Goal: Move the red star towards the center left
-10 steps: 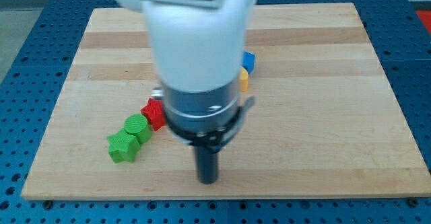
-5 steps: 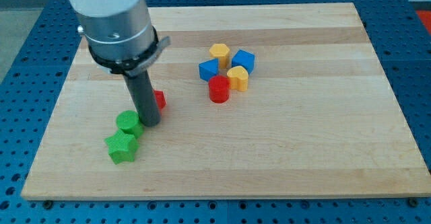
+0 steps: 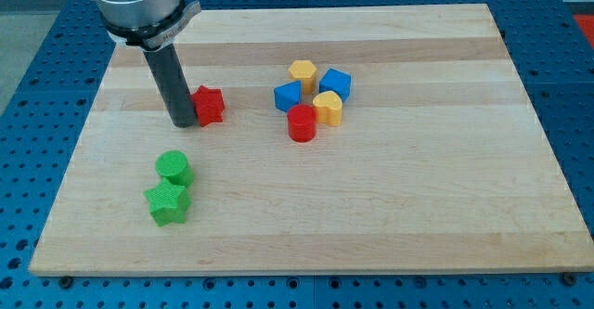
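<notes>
The red star lies on the wooden board, left of the middle and in the upper half. My tip stands right against the star's left side, touching or nearly touching it. The dark rod rises from the tip to the arm's grey and white body at the view's top left.
A green cylinder and a green star sit together below my tip, near the view's bottom left. To the right is a cluster: a yellow block, two blue blocks, a red cylinder and another yellow block.
My tip has moved up and to the left, from between the green cylinder and the red star to the star's left side. The red star has shifted upward, away from the green blocks.
</notes>
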You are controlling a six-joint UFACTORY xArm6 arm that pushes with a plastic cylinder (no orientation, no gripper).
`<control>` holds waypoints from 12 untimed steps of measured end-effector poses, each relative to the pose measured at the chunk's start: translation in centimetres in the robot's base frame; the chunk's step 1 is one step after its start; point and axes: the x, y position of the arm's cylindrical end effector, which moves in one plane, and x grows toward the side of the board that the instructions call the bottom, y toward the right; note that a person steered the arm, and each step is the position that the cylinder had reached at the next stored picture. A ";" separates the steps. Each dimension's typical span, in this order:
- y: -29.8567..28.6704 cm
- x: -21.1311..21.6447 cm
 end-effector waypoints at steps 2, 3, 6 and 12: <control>0.5 -0.7; 1.4 -0.7; 2.3 -2.7; 5.8 -4.8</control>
